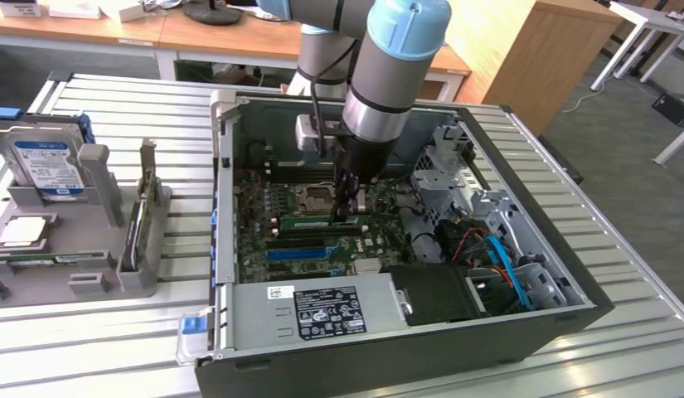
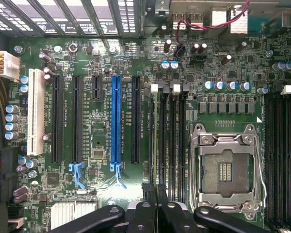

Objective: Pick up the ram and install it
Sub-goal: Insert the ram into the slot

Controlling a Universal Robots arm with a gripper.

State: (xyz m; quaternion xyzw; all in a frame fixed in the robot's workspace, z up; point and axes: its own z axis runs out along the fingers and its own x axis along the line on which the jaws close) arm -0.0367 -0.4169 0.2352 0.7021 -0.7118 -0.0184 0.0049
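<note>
The ram (image 1: 312, 222), a narrow green stick with a white label, stands on edge along a black memory slot of the motherboard (image 1: 264, 249) inside the open computer case. My gripper (image 1: 348, 215) reaches straight down into the case and is shut on the ram's top edge, toward its end at the exterior view's right. In the wrist view the ram (image 2: 154, 141) appears edge-on as a thin dark line running away from my gripper (image 2: 158, 196). It lies in the slot beside two neighbouring slots with white latches (image 2: 175, 88).
The CPU socket (image 2: 225, 170) sits right beside the memory slots, and a long blue slot (image 2: 116, 121) lies on the other side. The power supply (image 1: 319, 311) and cabled drive cage (image 1: 486, 240) crowd the case. A grey fixture (image 1: 76, 274) holds a hard drive (image 1: 49, 166) and an upright card (image 1: 143, 215).
</note>
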